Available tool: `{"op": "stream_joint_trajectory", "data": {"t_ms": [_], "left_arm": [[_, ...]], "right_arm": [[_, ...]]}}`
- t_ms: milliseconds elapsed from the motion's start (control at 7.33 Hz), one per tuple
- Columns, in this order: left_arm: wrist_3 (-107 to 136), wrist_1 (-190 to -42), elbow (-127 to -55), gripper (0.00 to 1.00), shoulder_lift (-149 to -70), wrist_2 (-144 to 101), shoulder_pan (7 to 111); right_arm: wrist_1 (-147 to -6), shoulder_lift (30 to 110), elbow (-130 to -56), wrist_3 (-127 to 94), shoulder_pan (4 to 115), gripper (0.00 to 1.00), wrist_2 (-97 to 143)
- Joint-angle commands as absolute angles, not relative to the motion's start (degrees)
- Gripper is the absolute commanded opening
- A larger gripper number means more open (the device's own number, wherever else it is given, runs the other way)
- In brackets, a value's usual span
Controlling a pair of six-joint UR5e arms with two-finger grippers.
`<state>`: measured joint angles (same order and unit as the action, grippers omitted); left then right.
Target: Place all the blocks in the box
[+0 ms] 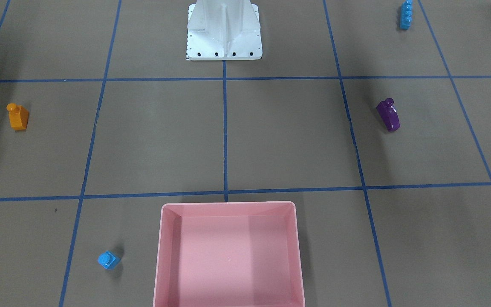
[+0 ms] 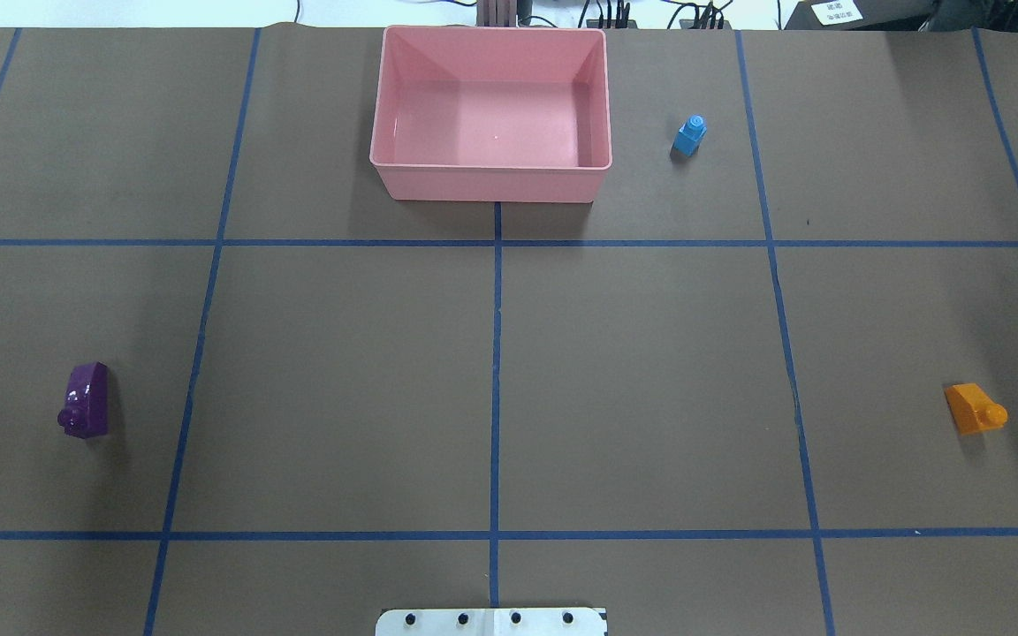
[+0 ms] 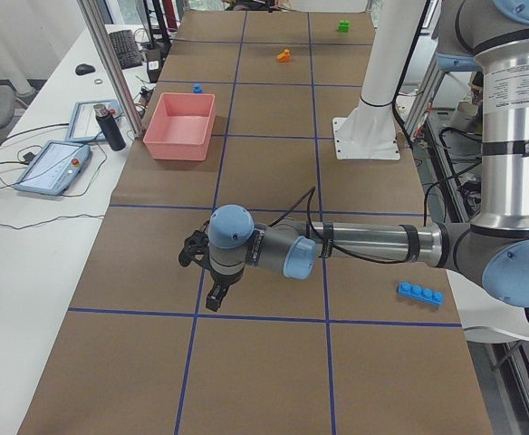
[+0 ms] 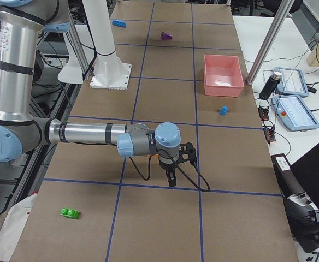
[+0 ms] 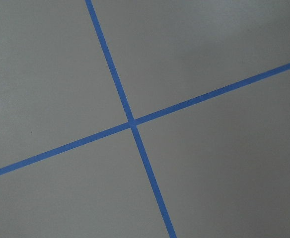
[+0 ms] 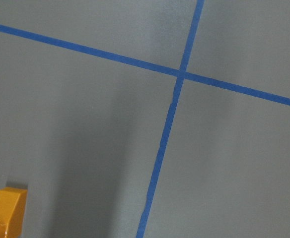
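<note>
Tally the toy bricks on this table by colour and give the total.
Orange plastic studded brick: 1
Purple plastic studded brick: 1
Blue plastic studded bricks: 2 (small cube, long four-stud one)
Green plastic two-stud brick: 1
Total: 5, none of them in the pink plastic tray
</note>
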<state>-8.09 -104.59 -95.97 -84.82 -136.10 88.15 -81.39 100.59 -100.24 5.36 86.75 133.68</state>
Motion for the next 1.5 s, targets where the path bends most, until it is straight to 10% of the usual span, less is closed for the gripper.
{"op": "stream_joint_trajectory", "data": {"t_ms": [0, 1364], "left_arm": [[-8.4, -104.7, -96.0, 1.0, -84.7, -136.1, 88.2], [-5.8, -109.7, -89.3, 1.0, -92.9, -136.1, 84.9]], "right_arm": [[-81.2, 100.7, -100.4, 5.4, 86.7, 1.0, 133.6], [-58.0, 104.0, -103.2, -35.5, 62.0, 1.0, 129.1]]}}
